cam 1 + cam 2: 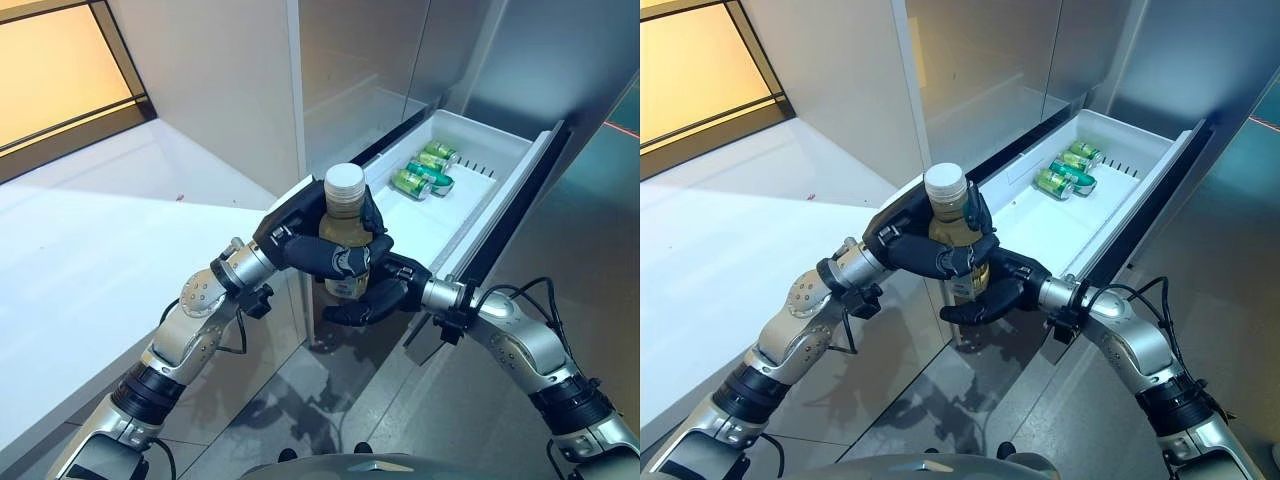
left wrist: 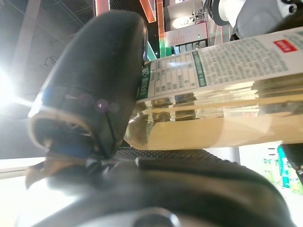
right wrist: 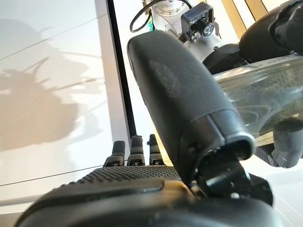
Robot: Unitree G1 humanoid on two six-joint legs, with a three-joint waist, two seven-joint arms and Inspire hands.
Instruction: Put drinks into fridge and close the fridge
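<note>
A bottle (image 1: pixel 345 192) with a white cap and amber drink stands upright in my left hand (image 1: pixel 305 250), whose fingers and thumb are curled round its body; it also shows in the left wrist view (image 2: pixel 227 99). My right hand (image 1: pixel 380 292) is under and beside the bottle's lower part, fingers straight, thumb up against it. In the right wrist view its thumb (image 3: pixel 180 94) stands beside the bottle's base (image 3: pixel 255 101). The bottle is held in the air at the near corner of the open white fridge drawer (image 1: pixel 505 195). Green cans (image 1: pixel 425 172) lie at the drawer's far end.
A white counter (image 1: pixel 100 260) lies at the left, its corner just behind my left hand. Grey fridge fronts (image 1: pixel 380 60) rise behind the drawer. The drawer's near half (image 1: pixel 425 225) is bare white. Grey floor lies below.
</note>
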